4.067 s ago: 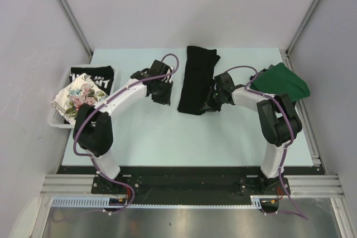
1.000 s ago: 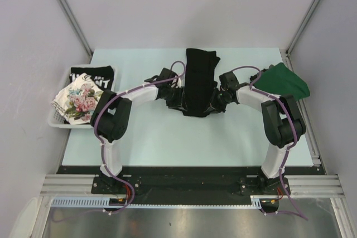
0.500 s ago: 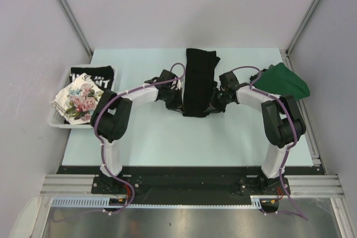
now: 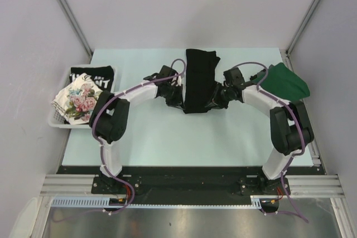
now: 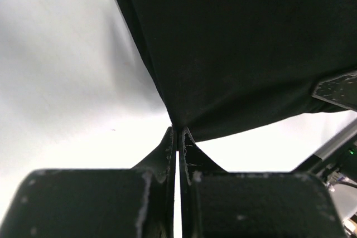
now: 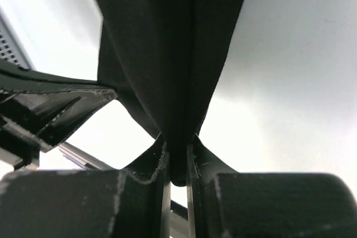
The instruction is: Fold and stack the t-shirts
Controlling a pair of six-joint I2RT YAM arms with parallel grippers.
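The plain black t-shirt [image 4: 199, 79] lies as a long folded strip in the middle of the table. My left gripper [image 4: 179, 102] is shut on its near left corner [image 5: 184, 121]. My right gripper [image 4: 215, 103] is shut on its near right corner [image 6: 178, 137]. Both corners are lifted off the table. The dark green t-shirt [image 4: 285, 82] lies folded at the right edge. The black t-shirt with white lettering [image 4: 92, 76] and the white floral-print t-shirt [image 4: 78, 100] lie in the basket at the left.
The white slatted basket [image 4: 57, 120] stands at the table's left edge. Grey walls enclose the table [image 4: 167, 137] on three sides. A metal rail [image 4: 314, 143] runs along the right edge.
My left gripper has moved right from beside the shirt to its near left corner and shut on it. My right gripper has raised the near right corner slightly.
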